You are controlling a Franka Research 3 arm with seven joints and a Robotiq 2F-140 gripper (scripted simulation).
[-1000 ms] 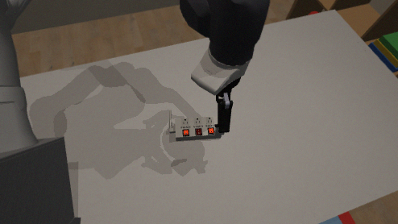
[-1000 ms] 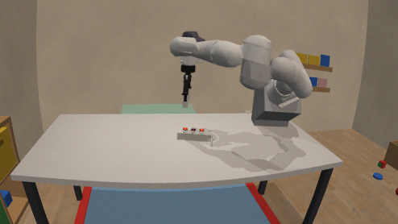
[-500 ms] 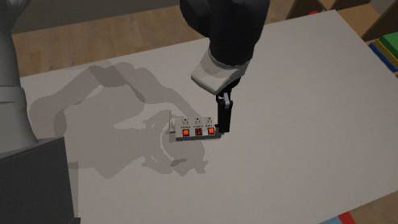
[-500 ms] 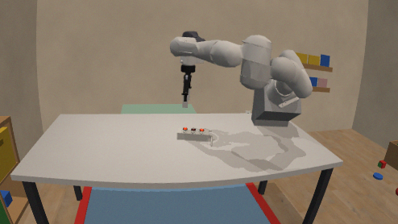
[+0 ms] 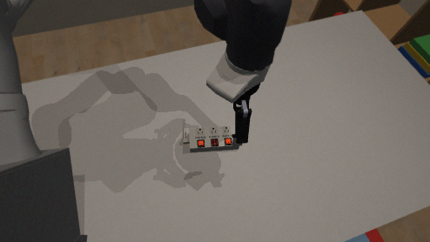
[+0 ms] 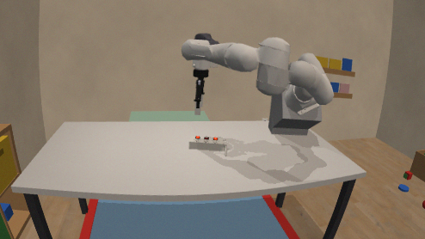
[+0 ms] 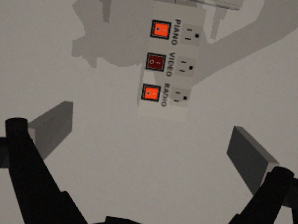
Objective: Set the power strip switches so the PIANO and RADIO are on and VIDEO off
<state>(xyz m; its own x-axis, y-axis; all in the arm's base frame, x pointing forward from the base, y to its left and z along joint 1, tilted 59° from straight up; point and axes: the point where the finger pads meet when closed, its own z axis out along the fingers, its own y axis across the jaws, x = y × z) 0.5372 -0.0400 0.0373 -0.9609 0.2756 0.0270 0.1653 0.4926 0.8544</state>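
Observation:
The white power strip (image 7: 169, 62) lies flat on the table, right way up, with three switches in a row. In the wrist view the PIANO switch (image 7: 160, 28) glows bright orange, the VIDEO switch (image 7: 156, 62) in the middle is dark red, and the RADIO switch (image 7: 150, 92) glows bright orange. The strip also shows in the top view (image 5: 213, 140) and the exterior view (image 6: 208, 142). My gripper (image 7: 152, 128) (image 6: 198, 101) is open and empty, and hangs well above the table, high over the strip.
The strip's cable (image 7: 212, 3) runs off its far end. The robot base (image 6: 294, 116) stands at the table's back right. A green mat (image 6: 169, 116) lies behind the table. Shelves with coloured blocks (image 6: 335, 64) are on the back wall.

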